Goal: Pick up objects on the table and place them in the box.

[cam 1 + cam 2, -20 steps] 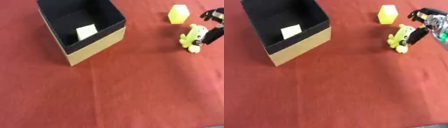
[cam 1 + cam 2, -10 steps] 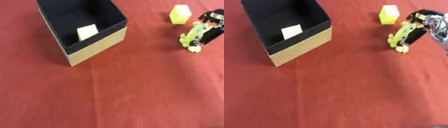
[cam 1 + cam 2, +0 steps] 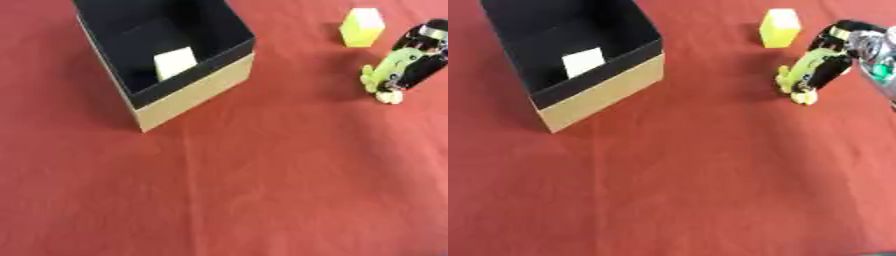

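A yellow-green toy figure (image 3: 803, 73) lies on the red cloth at the right. My right hand (image 3: 838, 55) comes in from the right edge with its black fingers curled round the toy's upper side. A yellow block (image 3: 780, 27) stands just beyond it, apart from the hand. The box (image 3: 598, 94), black inside with tan outer walls, sits at the upper left with a pale square piece (image 3: 584, 61) lying in it. My left hand shows in neither view.
The red cloth (image 3: 675, 190) covers the whole table, with a faint fold running down from the box's near corner. A silver wrist joint (image 3: 873, 50) shows at the right edge.
My right hand has come down over the toy figure and closed its fingers round it. The toy has shifted only slightly. The camera has not moved.
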You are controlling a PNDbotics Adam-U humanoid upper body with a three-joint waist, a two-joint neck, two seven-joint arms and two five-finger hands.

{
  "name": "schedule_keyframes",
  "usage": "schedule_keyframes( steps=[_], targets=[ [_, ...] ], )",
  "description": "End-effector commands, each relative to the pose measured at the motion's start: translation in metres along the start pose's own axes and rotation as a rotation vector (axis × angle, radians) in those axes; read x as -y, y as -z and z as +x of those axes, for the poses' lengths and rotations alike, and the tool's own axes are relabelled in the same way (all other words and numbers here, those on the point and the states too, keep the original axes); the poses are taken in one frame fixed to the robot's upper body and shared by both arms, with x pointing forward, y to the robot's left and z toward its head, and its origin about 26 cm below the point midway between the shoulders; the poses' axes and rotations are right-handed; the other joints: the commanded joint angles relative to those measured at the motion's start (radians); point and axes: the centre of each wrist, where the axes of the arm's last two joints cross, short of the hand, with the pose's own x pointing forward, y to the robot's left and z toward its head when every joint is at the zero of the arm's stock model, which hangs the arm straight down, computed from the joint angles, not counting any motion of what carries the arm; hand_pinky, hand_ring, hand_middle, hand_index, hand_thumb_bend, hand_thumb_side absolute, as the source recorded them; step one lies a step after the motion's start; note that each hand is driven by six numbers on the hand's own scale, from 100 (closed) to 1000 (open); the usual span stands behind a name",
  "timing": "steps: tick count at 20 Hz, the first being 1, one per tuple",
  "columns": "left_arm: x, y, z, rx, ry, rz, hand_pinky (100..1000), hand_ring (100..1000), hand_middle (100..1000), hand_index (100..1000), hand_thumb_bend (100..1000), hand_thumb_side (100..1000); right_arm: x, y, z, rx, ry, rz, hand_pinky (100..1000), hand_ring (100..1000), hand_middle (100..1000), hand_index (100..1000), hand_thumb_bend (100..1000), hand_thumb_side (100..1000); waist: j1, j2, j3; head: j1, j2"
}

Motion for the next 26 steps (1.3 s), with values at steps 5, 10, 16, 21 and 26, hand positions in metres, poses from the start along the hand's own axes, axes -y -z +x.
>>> schedule_keyframes(
  steps=[5,10,16,21,26],
  targets=[
    [-0.005,0.005,0.007,0.023,0.031,-0.022,466,586,686,579,100,566,0.006,-0.009,0.006,-0.105,0.064,0.059,582,588,525,634,435,100,-0.001,-0.018,-0.002,-0.004,-0.009],
    [-0.006,0.004,0.007,0.024,0.031,-0.022,466,586,687,579,100,566,0.004,-0.010,0.009,-0.090,0.080,0.045,577,580,518,628,422,100,0.000,-0.018,-0.001,-0.004,-0.006],
    [-0.006,0.003,0.006,0.018,0.031,-0.025,466,587,688,579,100,566,0.005,-0.018,0.013,-0.044,0.110,0.048,585,585,528,649,247,100,-0.001,-0.023,-0.012,0.002,-0.001],
    [-0.005,0.002,0.006,0.013,0.030,-0.025,467,588,688,580,100,566,0.005,-0.027,0.016,0.004,0.134,0.049,565,573,517,638,176,100,-0.004,-0.033,-0.018,0.008,0.002],
    [-0.005,0.002,0.006,0.007,0.028,-0.022,468,589,688,580,100,566,0.005,-0.037,0.021,0.041,0.130,0.038,561,570,515,632,164,100,-0.010,-0.044,-0.023,0.017,0.008]
  ],
)
